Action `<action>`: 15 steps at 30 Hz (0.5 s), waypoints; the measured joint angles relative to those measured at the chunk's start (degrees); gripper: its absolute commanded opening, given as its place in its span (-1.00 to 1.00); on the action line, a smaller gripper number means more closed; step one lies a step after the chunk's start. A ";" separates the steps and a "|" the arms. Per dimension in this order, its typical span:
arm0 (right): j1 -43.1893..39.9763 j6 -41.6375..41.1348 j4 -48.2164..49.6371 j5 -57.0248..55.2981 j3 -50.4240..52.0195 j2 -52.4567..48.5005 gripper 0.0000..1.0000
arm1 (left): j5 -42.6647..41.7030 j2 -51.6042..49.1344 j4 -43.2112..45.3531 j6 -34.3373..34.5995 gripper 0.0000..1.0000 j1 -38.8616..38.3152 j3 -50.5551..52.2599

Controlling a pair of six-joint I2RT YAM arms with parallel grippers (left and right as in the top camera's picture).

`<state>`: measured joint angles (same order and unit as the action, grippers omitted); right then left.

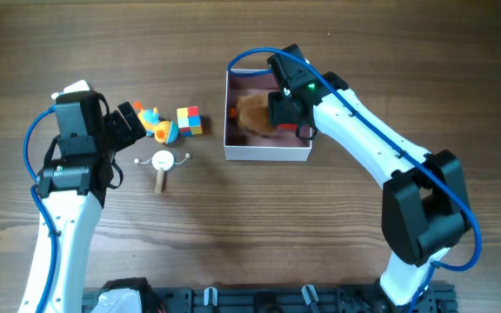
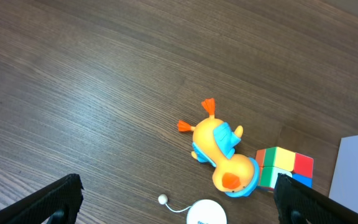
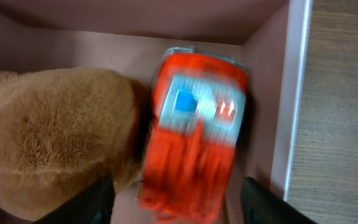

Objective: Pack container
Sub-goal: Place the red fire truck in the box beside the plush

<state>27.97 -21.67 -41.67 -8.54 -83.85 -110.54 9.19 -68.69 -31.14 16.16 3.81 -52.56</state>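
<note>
The container (image 1: 266,153) is a square white-walled box with a dusty pink inside, at the table's middle back. In it lies a brown plush toy (image 1: 252,113). My right gripper (image 1: 287,104) hangs over the box's right half. In the right wrist view its fingers (image 3: 179,208) are spread wide. A red toy car (image 3: 197,137) shows blurred between them, next to the plush (image 3: 55,130) and the container's right wall (image 3: 294,93). My left gripper (image 1: 129,122) is open and empty over loose toys; in the left wrist view its fingers (image 2: 179,205) are far apart.
Left of the container lie a yellow and blue duck toy (image 1: 155,123) (image 2: 222,152), a colour cube (image 1: 190,120) (image 2: 284,167) and a white round toy with beads and a wooden stick (image 1: 162,162) (image 2: 205,213).
</note>
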 measured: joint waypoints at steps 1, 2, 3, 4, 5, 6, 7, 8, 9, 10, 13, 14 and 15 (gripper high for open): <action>0.00 0.35 0.00 0.00 0.00 0.00 0.43 | 0.00 0.00 0.00 0.00 0.99 0.00 0.00; 0.00 0.79 -0.04 -0.02 -0.11 0.00 0.44 | 0.00 0.00 0.00 0.00 0.99 0.00 0.00; 0.00 1.09 -0.04 -0.04 -0.31 0.07 0.43 | 0.00 0.00 0.00 0.00 0.99 0.00 0.00; 0.00 1.40 -0.07 -0.07 -0.57 0.20 0.44 | 0.00 0.00 0.00 0.00 1.00 0.00 0.00; 0.00 1.64 -0.09 -0.07 -0.87 0.44 0.43 | 0.00 0.00 0.00 0.00 1.00 0.00 0.00; 0.00 1.97 -0.33 -0.07 -1.44 0.92 0.43 | 0.00 0.00 0.00 0.00 1.00 0.00 0.00; 0.00 2.14 -0.48 -0.07 -1.92 1.46 0.43 | 0.00 0.00 0.00 0.00 1.00 0.00 0.00; 0.02 2.36 -0.76 -0.02 -2.58 2.38 0.42 | 0.00 0.00 0.00 0.00 0.99 0.00 0.00; 0.07 2.49 -1.14 0.28 -3.23 3.67 0.37 | 0.00 0.00 0.00 0.00 1.00 0.00 0.00; 0.15 2.51 -1.57 1.07 -3.89 5.35 0.31 | 0.00 0.00 0.00 0.00 0.99 0.00 0.00; 1.22 3.58 -2.08 4.15 -5.42 11.17 0.30 | 0.00 0.00 0.00 0.00 0.99 0.00 0.00; 1.77 3.85 -2.23 5.25 -5.79 12.83 0.30 | 0.00 0.00 0.00 0.00 1.00 0.00 0.00; 2.69 4.07 -2.62 6.67 -6.29 14.84 0.31 | 0.00 0.00 0.00 0.00 1.00 0.00 0.00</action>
<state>30.65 -17.61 -44.29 -1.87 -90.15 -95.70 9.19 -68.69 -31.14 16.16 3.81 -52.56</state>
